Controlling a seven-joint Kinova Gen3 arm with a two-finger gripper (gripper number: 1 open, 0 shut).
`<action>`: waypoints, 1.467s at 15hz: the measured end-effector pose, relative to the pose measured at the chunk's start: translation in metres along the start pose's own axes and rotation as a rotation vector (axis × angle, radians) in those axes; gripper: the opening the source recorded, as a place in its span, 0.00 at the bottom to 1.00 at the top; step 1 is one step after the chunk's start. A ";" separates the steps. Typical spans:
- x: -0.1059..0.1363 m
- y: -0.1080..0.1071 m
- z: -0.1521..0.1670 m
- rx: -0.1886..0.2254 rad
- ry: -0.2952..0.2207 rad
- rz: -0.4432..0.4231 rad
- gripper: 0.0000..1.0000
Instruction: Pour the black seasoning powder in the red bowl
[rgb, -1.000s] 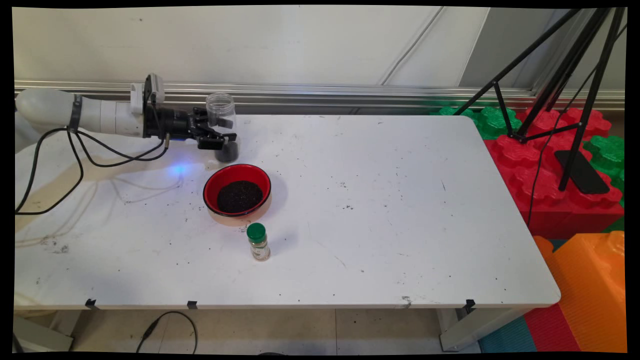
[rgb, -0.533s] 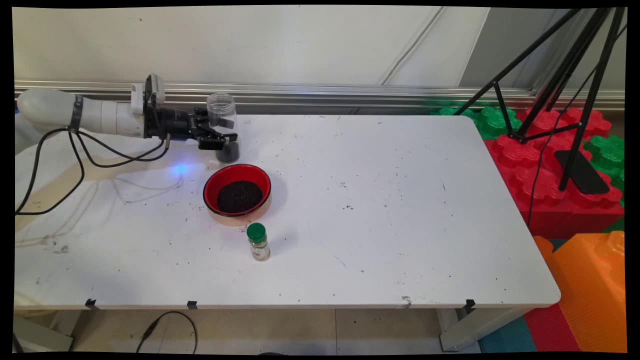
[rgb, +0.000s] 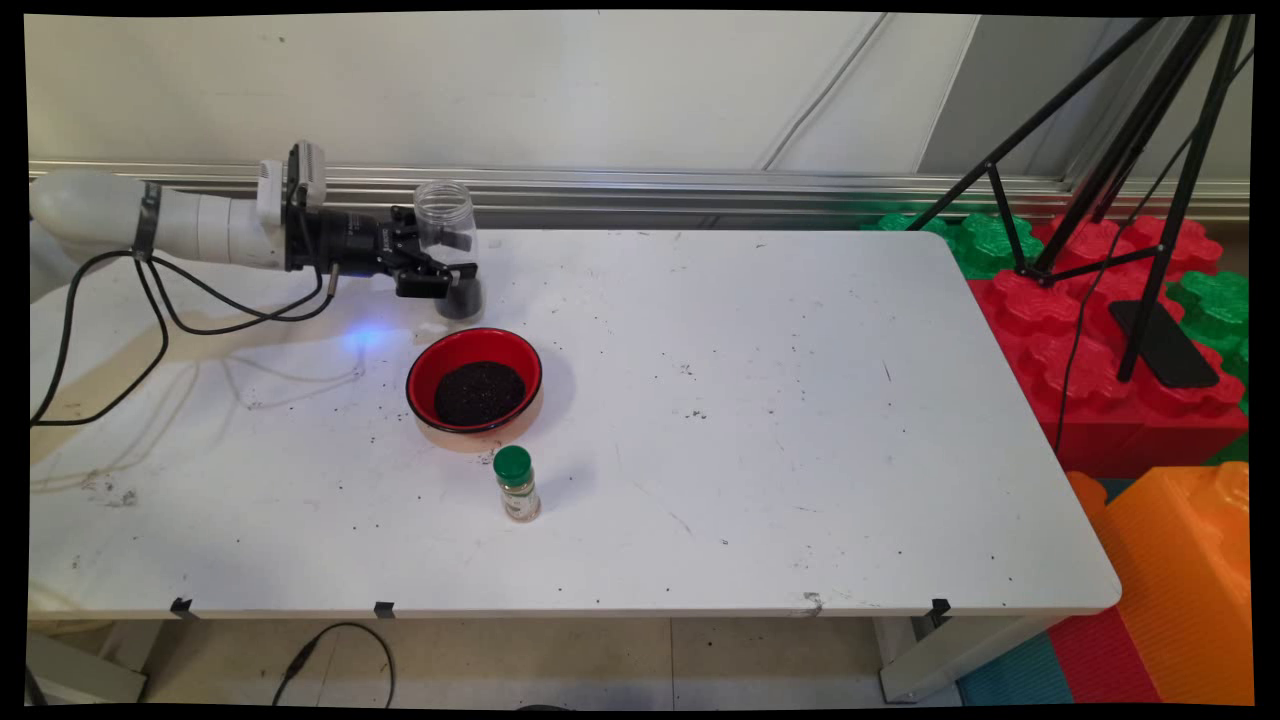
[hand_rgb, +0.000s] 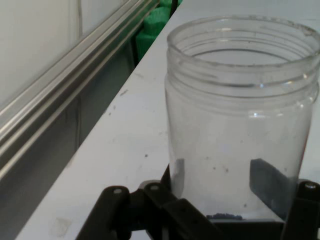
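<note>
My gripper (rgb: 450, 262) reaches in from the left at the table's far left and is shut on a clear open-topped plastic jar (rgb: 447, 230). The jar stands upright and has a little dark granular stuff at its bottom. In the hand view the jar (hand_rgb: 240, 100) fills the right half, and both fingers (hand_rgb: 267, 182) press its lower sides and show through the plastic. Just in front of the jar sits a red bowl (rgb: 420, 365) holding dark grains. A small spice bottle (rgb: 517, 485) with a green cap stands nearer the front edge.
A metal rail (rgb: 650, 185) runs along the wall behind the table. Red, green and orange foam blocks (rgb: 1090, 330) and a black tripod (rgb: 1150, 150) stand off the table's right end. Black cables (rgb: 150, 310) hang from the arm over the table's left part.
The gripper and the jar have shifted slightly up and to the right. The bowl and the spice bottle have not moved.
</note>
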 end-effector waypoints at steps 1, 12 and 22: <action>0.003 0.001 0.000 -0.002 0.004 0.016 0.00; 0.033 0.004 0.001 0.004 0.054 0.191 0.00; 0.058 0.009 0.003 0.005 0.079 0.458 0.00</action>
